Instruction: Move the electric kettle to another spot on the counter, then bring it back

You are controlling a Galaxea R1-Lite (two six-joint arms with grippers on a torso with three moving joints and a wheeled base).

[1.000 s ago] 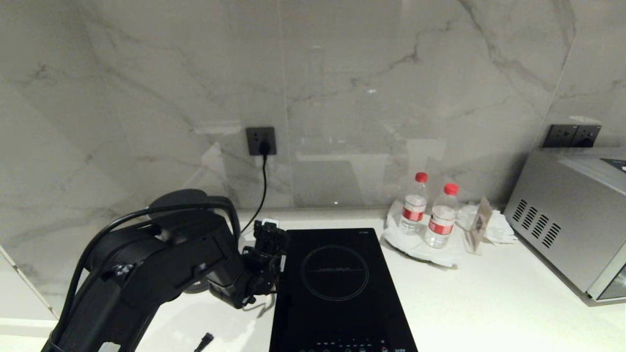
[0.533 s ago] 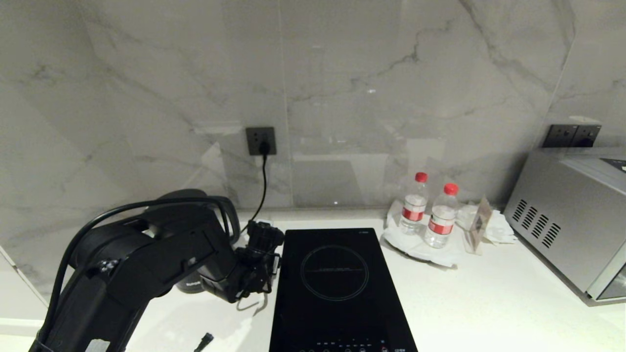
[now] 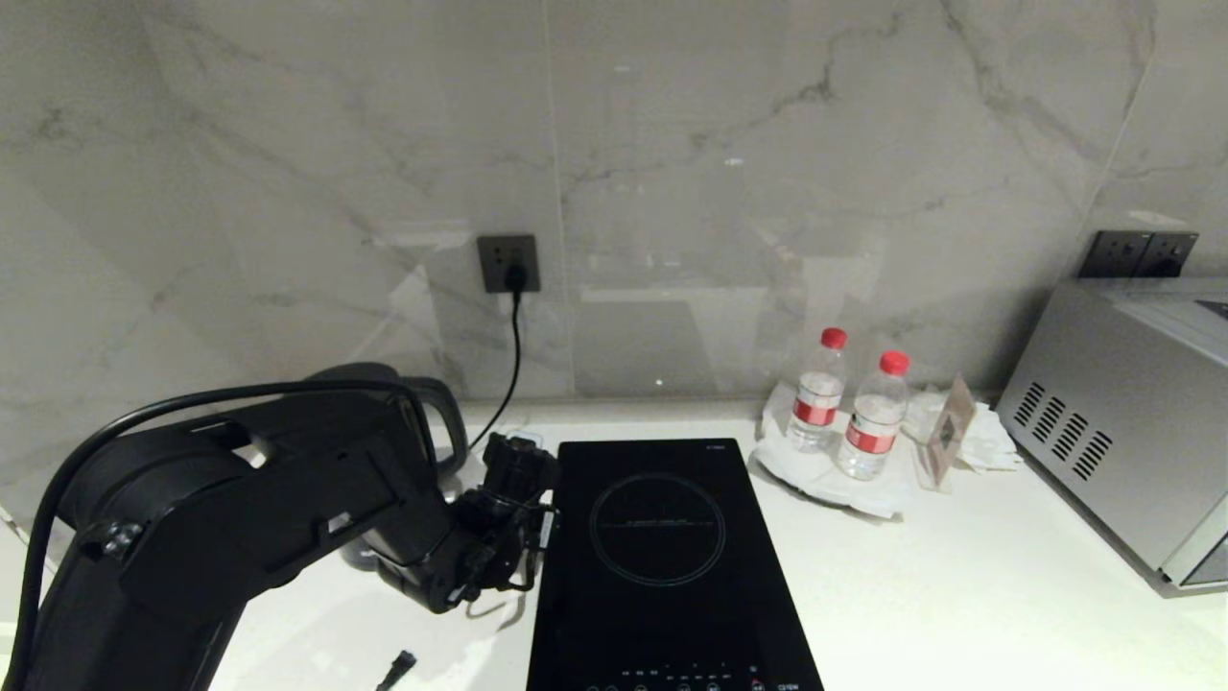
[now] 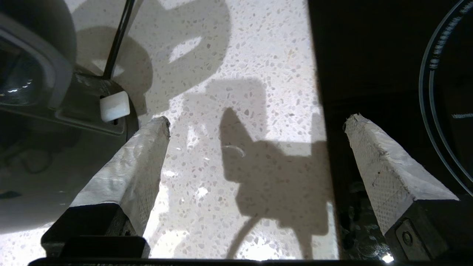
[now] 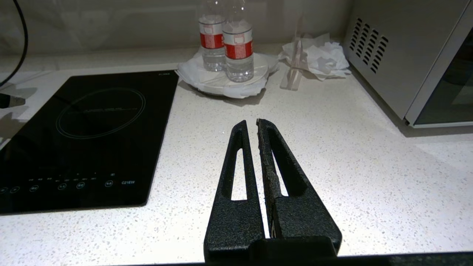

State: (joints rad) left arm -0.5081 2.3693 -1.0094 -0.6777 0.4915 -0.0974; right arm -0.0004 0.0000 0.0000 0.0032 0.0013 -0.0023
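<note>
With the left end effector (image 4: 255,125) spread wide and empty over the worktop (image 4: 240,55), just beside the electric kettle (image 3: 436,408) at rear-left, withdraw w/o clipping its handle; right end effector (image 5: 252,127) rests closed.

The glossy black kettle (image 3: 436,422) stands upright on the white speckled tabletop (image 3: 959,595), far left by the wall, loop handle turned toward the right.
</note>
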